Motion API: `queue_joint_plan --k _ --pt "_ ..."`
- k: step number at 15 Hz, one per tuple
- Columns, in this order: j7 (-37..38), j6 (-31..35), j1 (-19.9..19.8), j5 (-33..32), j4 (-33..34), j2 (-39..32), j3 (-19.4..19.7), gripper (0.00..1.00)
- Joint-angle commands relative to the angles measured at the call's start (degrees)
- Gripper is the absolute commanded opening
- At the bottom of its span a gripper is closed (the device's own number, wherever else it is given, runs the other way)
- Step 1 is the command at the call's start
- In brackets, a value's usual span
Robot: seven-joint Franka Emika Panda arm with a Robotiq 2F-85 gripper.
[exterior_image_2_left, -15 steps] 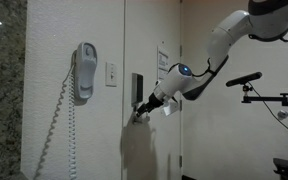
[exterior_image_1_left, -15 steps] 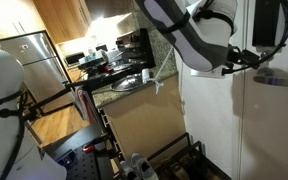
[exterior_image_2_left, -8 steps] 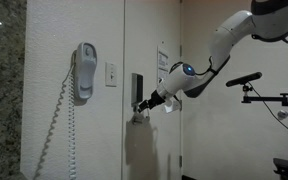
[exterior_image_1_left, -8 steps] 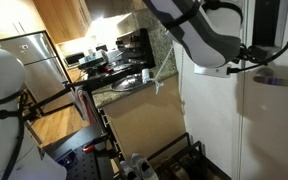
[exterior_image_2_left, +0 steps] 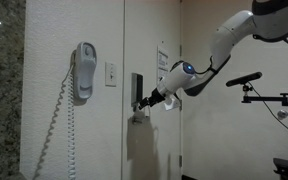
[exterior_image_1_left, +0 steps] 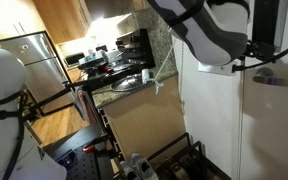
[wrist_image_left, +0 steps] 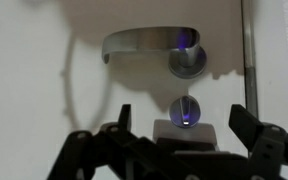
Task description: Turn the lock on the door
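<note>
The gripper [wrist_image_left: 180,112], spread wide, straddles the lock [wrist_image_left: 185,110] at its knob (just above the handle [wrist_image_left: 144,42]), lined up to pinch and turn.

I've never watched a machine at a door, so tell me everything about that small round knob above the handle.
The knob is small, round and shiny silver metal, with a bluish-violet glint. It sticks out of the white door just above the round base of the lever handle. The open claw faces it, one finger on each side, neither touching.
</note>
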State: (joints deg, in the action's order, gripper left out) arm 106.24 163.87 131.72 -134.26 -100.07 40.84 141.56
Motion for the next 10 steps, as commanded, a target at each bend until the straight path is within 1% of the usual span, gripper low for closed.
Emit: queue_joint_plan --k 1,5,8,10 --pt "1.0 -0.7 0.52 -0.62 1.76 0.49 -1.46 1.0" --pt "-0.11 0.14 1.16 0.53 3.35 1.85 -1.67 1.0" --pt "-0.97 0.39 1.65 1.37 4.24 2.53 -1.12 1.0" --pt "-1.13 0.97 1.43 1.72 5.13 3.28 -1.13 1.0"
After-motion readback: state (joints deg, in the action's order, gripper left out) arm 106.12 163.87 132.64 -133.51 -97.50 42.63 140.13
